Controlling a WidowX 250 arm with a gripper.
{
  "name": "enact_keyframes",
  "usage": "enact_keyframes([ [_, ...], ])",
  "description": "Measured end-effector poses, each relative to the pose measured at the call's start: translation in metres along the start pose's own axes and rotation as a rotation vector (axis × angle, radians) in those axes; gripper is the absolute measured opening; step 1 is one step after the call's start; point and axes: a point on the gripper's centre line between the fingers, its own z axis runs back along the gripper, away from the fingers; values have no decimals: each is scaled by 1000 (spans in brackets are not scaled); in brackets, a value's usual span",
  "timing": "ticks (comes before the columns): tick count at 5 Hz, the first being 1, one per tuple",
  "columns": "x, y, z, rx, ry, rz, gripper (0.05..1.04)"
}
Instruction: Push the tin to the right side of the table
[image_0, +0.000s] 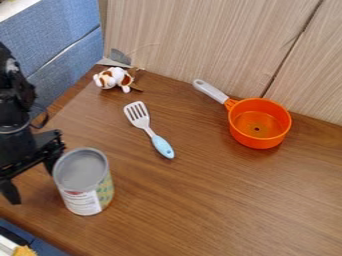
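The black gripper (31, 176) is at the left edge of the view, low over the table, with its two fingers spread wide and nothing between them. Just right of it a tin (85, 189) stands upright near the table's front left edge, its grey end up and a white and green label around its side. The nearer finger is right beside the tin's upper left side; whether they touch, I cannot tell. The brown wooden table (220, 200) extends to the right of the tin.
A spatula (150, 131) with a light blue handle lies mid-table, up and right of the tin. An orange pot (259, 123) with a grey handle is at the right rear. A white and brown toy (114, 79) sits by the back left corner, near the wooden wall.
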Motion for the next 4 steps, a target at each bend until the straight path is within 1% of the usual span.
enact_keyframes([
  [1,-17,-20,0,-85,54,-64,1001],
  [2,-39,-46,3,-146,85,-125,1001],
  [3,-57,-66,2,-157,111,-147,1001],
  [4,-72,-76,-1,-161,134,-136,1001],
])
